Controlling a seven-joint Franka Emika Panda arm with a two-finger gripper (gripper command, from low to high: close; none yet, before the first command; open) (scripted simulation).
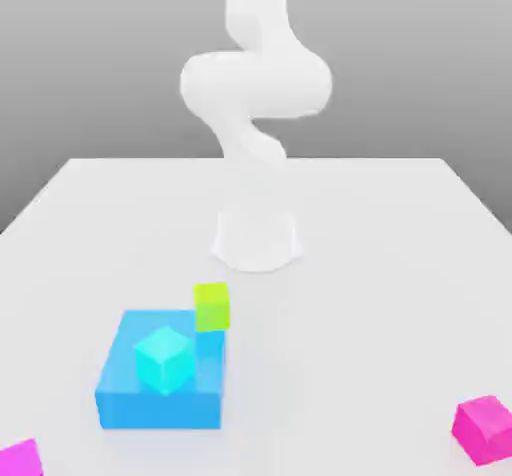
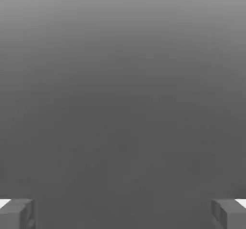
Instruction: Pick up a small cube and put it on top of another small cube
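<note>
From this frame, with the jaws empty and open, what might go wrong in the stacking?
The near-right pink cube, in the exterior view, sits turned, so misaligned jaws might nudge it. The other pink cube lies far across, making a long carry with some chance of a slip. A low path might clip the cyan cube.

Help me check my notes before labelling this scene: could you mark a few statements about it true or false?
1. The cyan cube sits on the blue block. True.
2. The gripper is shut on the lime-green cube. False: the gripper is open, with nothing between its fingers.
3. The hot-pink cube is stacked on another cube. False: it rests directly on the table.
4. The exterior view's left edge cuts off a magenta cube. True.
</note>
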